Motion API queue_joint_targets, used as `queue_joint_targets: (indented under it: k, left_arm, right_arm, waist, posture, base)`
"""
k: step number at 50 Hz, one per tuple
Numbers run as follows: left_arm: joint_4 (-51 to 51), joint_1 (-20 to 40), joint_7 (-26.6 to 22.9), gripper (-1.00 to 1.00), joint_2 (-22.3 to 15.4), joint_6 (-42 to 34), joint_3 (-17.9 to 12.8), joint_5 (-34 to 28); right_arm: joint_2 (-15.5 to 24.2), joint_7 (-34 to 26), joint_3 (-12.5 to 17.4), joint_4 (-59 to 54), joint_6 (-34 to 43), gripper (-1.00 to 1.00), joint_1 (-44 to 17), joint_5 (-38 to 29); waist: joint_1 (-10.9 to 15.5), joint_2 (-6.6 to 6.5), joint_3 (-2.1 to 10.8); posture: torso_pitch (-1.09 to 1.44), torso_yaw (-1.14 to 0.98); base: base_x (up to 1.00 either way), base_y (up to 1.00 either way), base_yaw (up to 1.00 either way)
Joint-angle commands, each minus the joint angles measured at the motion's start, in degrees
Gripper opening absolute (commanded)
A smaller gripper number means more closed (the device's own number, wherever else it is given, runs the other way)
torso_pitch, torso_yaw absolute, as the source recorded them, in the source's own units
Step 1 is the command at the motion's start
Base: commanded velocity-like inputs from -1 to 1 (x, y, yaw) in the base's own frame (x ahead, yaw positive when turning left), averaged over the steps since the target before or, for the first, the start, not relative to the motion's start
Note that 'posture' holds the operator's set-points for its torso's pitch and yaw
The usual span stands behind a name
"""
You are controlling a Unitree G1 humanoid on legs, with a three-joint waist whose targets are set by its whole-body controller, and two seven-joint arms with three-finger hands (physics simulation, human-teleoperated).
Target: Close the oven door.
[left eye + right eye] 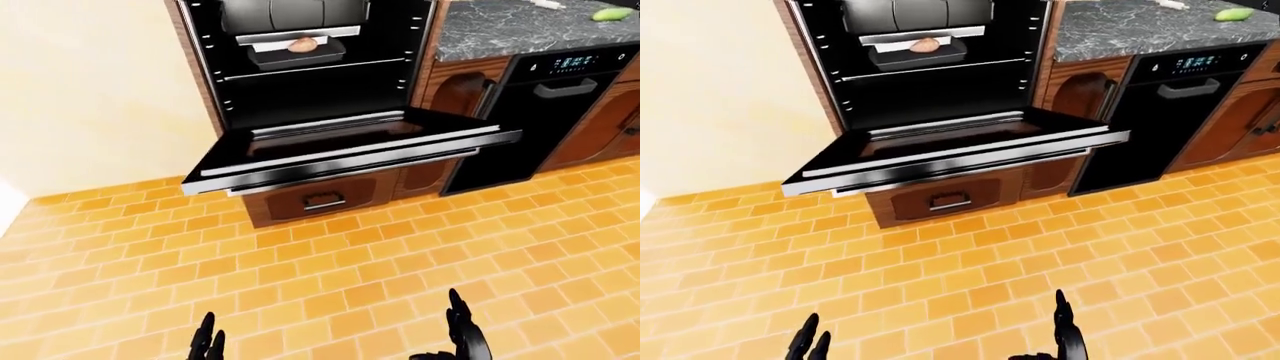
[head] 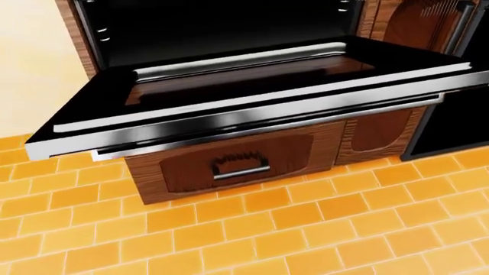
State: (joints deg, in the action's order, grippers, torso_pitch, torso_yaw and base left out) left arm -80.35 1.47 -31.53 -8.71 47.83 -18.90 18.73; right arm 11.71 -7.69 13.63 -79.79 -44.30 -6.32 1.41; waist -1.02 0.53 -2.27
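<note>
The oven door (image 1: 350,154) hangs open, lying flat and level, with its steel handle bar (image 1: 360,171) along the near edge. It fills the upper half of the head view (image 2: 252,97). The oven cavity (image 1: 310,82) is black with a tray holding a brownish food item (image 1: 303,45) on an upper rack. My left hand (image 1: 207,346) and right hand (image 1: 462,337) show only as black fingertips at the bottom edge of the left-eye view, fingers spread, well below the door and touching nothing.
A wooden drawer with a metal pull (image 1: 322,202) sits under the door. A black dishwasher (image 1: 545,112) stands to the right under a grey stone counter (image 1: 520,30) with a green item (image 1: 611,13). A cream wall (image 1: 90,90) lies left. Orange tiled floor (image 1: 330,277) lies below.
</note>
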Motion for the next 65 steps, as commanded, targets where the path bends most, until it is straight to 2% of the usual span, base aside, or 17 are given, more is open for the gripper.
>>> queue_joint_targets:
  k: [1, 5, 7, 17, 20, 29, 32, 34, 35, 36, 42, 49, 59, 61, 63, 64, 65]
  left_arm:
    - [0.9, 0.3, 0.0, 1.0, -0.9, 1.4, -0.4, 0.6]
    - [0.9, 0.3, 0.1, 1.0, -0.9, 1.4, -0.3, 0.6]
    - [0.9, 0.3, 0.1, 1.0, -0.9, 1.4, -0.3, 0.5]
    - [0.9, 0.4, 0.2, 1.0, -0.9, 1.4, -0.3, 0.5]
    - [0.9, 0.3, 0.2, 1.0, -0.8, 1.4, -0.3, 0.5]
    - [0.9, 0.3, 0.2, 1.0, -0.9, 1.4, -0.3, 0.5]
    - [0.9, 0.4, 0.2, 1.0, -0.9, 1.4, -0.3, 0.5]
    - [0.9, 0.3, 0.2, 1.0, -0.9, 1.4, -0.3, 0.5]
    - [0.9, 0.3, 0.2, 1.0, -0.9, 1.4, -0.3, 0.5]
    - [0.9, 0.4, 0.1, 1.0, -0.9, 1.3, -0.4, 0.6]
    - [0.9, 0.3, 0.1, 1.0, -0.9, 1.4, -0.3, 0.5]
    - [0.9, 0.3, 0.1, 1.0, -0.9, 1.4, -0.3, 0.6]
    - [0.9, 0.5, 0.4, 1.0, -0.9, 1.3, 0.0, 0.5]
    - [0.9, 0.4, 0.2, 1.0, -0.8, 1.5, -0.1, 0.7]
    - [0.9, 0.4, 0.1, 1.0, -0.8, 1.6, -0.1, 0.7]
    - [1.0, 0.5, 0.3, 1.0, -0.8, 1.5, 0.1, 0.6]
    - [1.0, 0.7, 0.3, 1.0, -0.8, 1.3, 0.0, 0.8]
  right_arm:
    - [0.0, -0.2, -0.1, 0.9, -1.4, 1.0, -0.6, -0.1]
    - [0.0, -0.1, -0.1, 0.9, -1.4, 1.0, -0.6, -0.1]
    - [0.0, -0.2, -0.1, 0.9, -1.4, 1.0, -0.6, -0.1]
    - [0.3, -0.8, 0.5, 0.7, -1.1, 1.0, -1.0, -0.2]
    - [0.4, -0.9, 0.8, 0.6, -1.1, 1.0, -0.9, -0.4]
    - [0.1, -0.5, 0.7, 0.8, -1.4, 1.0, -0.8, -0.7]
    - [-0.1, -0.4, 0.6, 0.8, -1.5, 1.0, -0.7, -0.7]
    - [-0.1, -0.3, 0.4, 0.9, -1.6, 1.0, -0.6, -0.6]
    - [-0.2, -0.3, 0.4, 0.9, -1.6, 1.0, -0.5, -0.6]
    - [-0.2, -0.2, 0.3, 0.9, -1.6, 1.0, -0.6, -0.5]
    - [-0.2, -0.2, 0.0, 1.0, -1.6, 1.0, -0.5, -0.3]
    - [-0.1, -0.3, -0.2, 0.9, -1.6, 1.0, -0.4, -0.1]
    - [0.1, -0.6, -0.2, 1.0, -1.2, 1.0, -1.0, 0.4]
    - [0.0, -0.6, -0.3, 1.0, -1.4, 1.0, -0.9, 0.3]
    - [0.1, -0.8, -0.1, 1.0, -1.5, 1.0, -0.8, 0.5]
    - [0.2, -0.9, 0.0, 1.0, -1.3, 1.0, -1.1, 0.7]
    - [0.3, -0.9, 0.0, 1.1, -1.1, 1.0, -1.3, 0.8]
  waist:
    - [0.2, -0.18, 0.43]
    - [0.1, -5.83, 2.21]
    - [0.8, -4.16, 0.59]
    - [0.6, 1.52, 0.38]
    - [0.4, 4.96, 0.92]
    - [0.2, 0.93, 0.52]
    - [0.2, -2.47, 0.59]
    - [0.8, -7.26, 1.86]
    - [1.0, -3.45, 1.08]
    - [1.0, -4.26, 0.88]
    - [1.0, -1.14, 0.44]
    - [0.5, 4.9, 0.85]
    - [0.2, 0.09, 0.45]
    - [0.2, -2.38, 0.59]
    - [0.7, -7.08, 1.85]
    - [1.0, -3.82, 1.12]
    - [1.0, -4.13, 0.9]
  posture:
    - [0.0, 0.0]
    - [0.0, 0.0]
    - [0.0, 0.0]
    - [0.0, 0.0]
    - [0.0, 0.0]
    - [0.0, 0.0]
    - [0.0, 0.0]
    - [0.0, 0.0]
    - [0.0, 0.0]
    - [0.0, 0.0]
    - [0.0, 0.0]
    - [0.0, 0.0]
    - [0.0, 0.0]
    - [0.0, 0.0]
    - [0.0, 0.0]
    - [0.0, 0.0]
    - [0.0, 0.0]
  base:
    - [0.0, 0.31, 0.0]
    - [0.0, 0.32, 0.0]
    - [0.0, 0.33, 0.0]
    - [0.0, 0.32, 0.0]
    - [0.0, 0.33, 0.0]
    - [0.0, 0.33, 0.0]
    - [0.0, 0.33, 0.0]
    - [0.0, 0.33, 0.0]
    - [0.0, 0.32, 0.0]
    - [0.0, 0.33, 0.0]
    - [0.0, 0.32, 0.0]
    - [0.0, 0.33, 0.0]
    - [0.0, 0.33, 0.0]
    - [0.0, 0.33, 0.0]
    - [0.0, 0.33, 0.0]
    - [0.0, 0.33, 0.0]
    - [0.0, 0.33, 0.0]
